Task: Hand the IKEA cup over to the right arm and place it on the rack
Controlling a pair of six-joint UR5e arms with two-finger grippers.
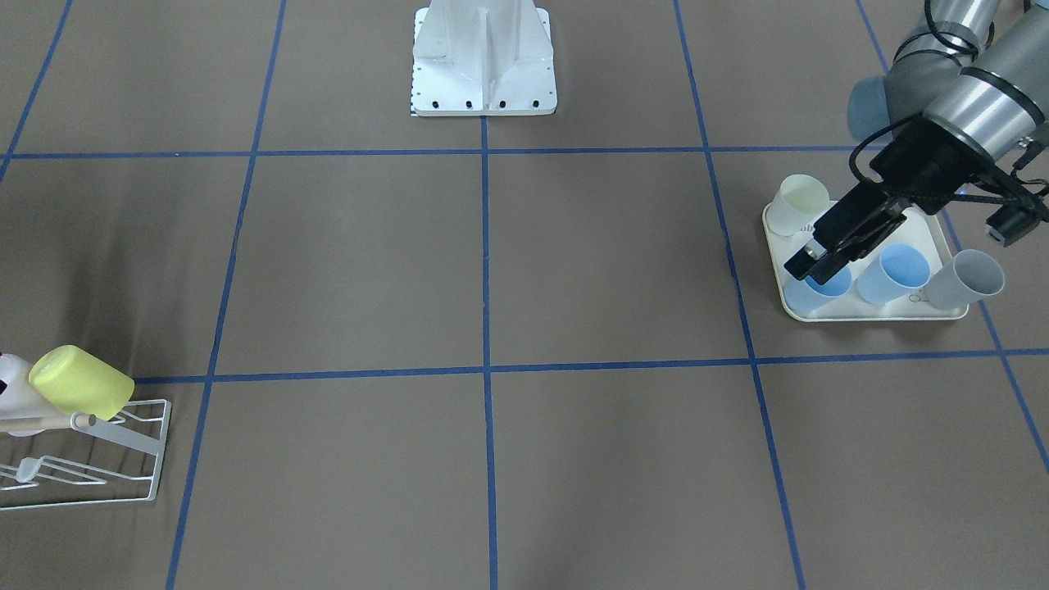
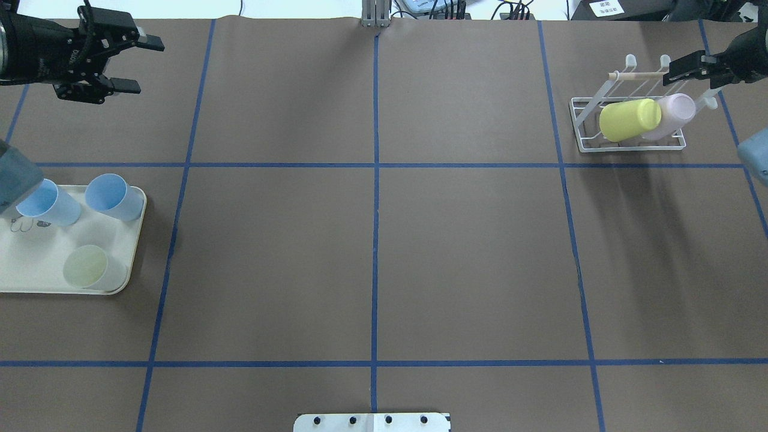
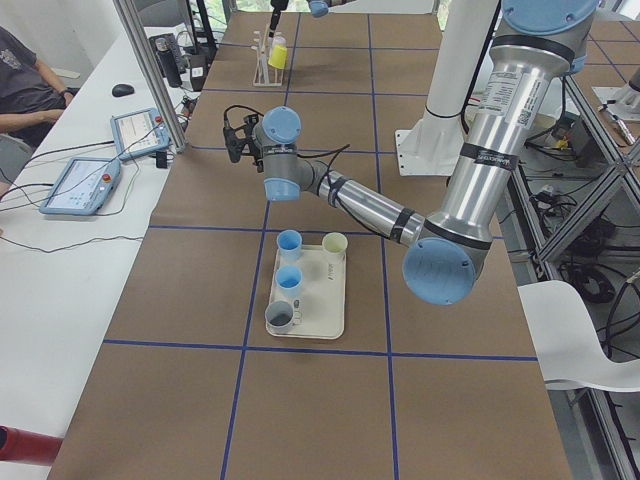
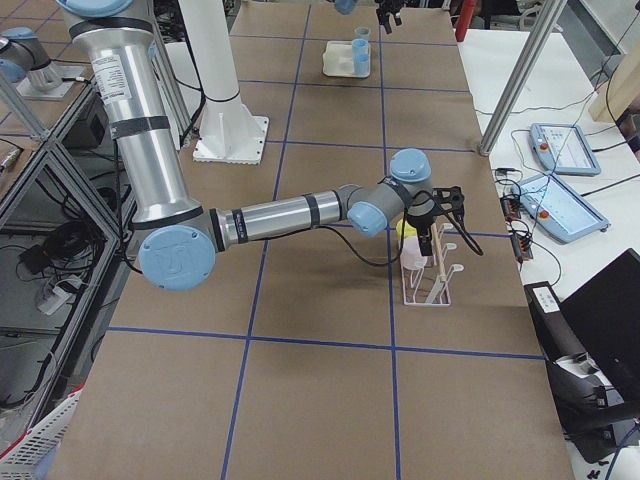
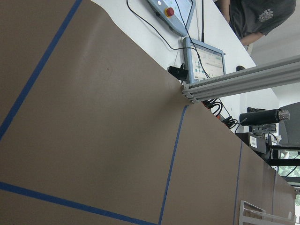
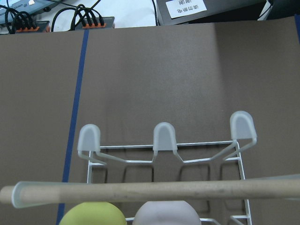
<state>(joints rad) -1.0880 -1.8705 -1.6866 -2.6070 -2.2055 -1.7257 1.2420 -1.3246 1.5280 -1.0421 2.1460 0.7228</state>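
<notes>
A brown paper-covered table (image 2: 384,252) marked off by blue tape fills the space, with the robot's white pedestal (image 1: 483,57) at one long edge. Along the opposite edge runs a white bench (image 3: 60,260) carrying two teach pendants (image 3: 80,185), where a person (image 3: 25,85) sits.

At the robot's left end lies a cream tray (image 2: 36,270) holding four upright IKEA cups: two blue cups (image 2: 51,205), a pale green cup (image 2: 89,267) and a grey cup (image 1: 971,279).

At the far right end stands the white wire rack (image 2: 585,123), a yellow cup (image 2: 630,119) and a pale pink cup (image 2: 675,113) resting on it mouth-down.

The left gripper (image 2: 137,65) hangs beyond the tray, fingers spread wide, empty. The right gripper (image 2: 684,67) hovers over the rack's wooden dowel (image 6: 150,191), touching nothing; its fingers are spread wide.
</notes>
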